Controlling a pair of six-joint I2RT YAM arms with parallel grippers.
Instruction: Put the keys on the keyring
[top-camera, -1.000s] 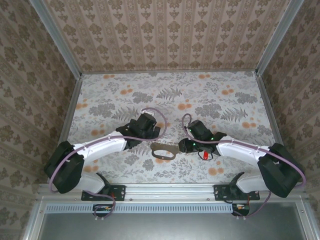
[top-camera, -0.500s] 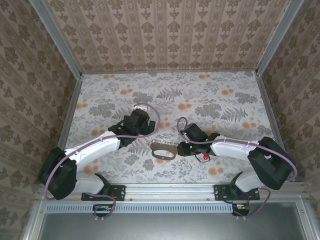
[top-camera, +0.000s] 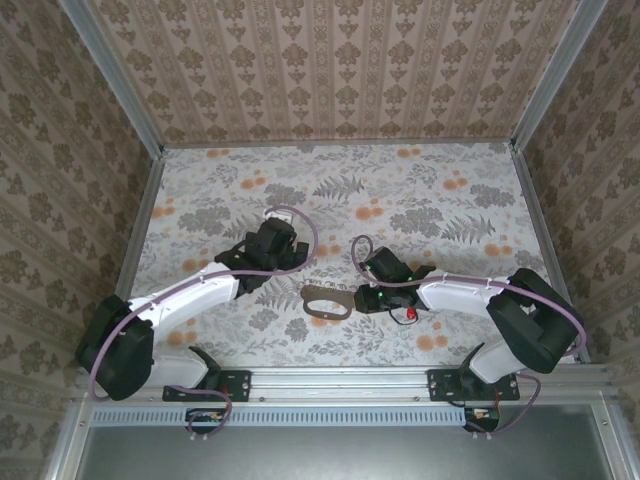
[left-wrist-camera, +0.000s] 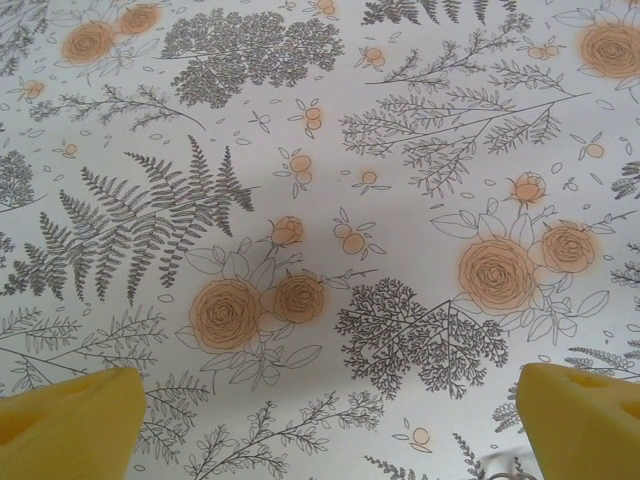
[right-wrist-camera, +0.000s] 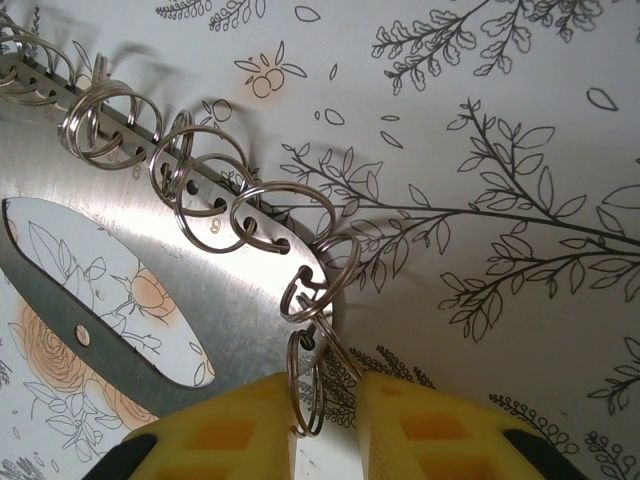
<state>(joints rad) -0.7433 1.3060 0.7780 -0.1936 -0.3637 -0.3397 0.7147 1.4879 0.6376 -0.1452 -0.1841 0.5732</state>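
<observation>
keyring (right-wrist-camera: 150, 250) ahead of right pincer (right-wrist-camera: 325, 405), end ring (right-wrist-camera: 320, 390) between fingers (right-wrist-camera: 230, 430)

A floral-printed tabletop (top-camera: 400, 190) lies between damask-papered walls (top-camera: 340, 70).

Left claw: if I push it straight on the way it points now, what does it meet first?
The table: bare floral cloth lies ahead of the open left claw, nothing standing between, though how far off is unclear.
</observation>
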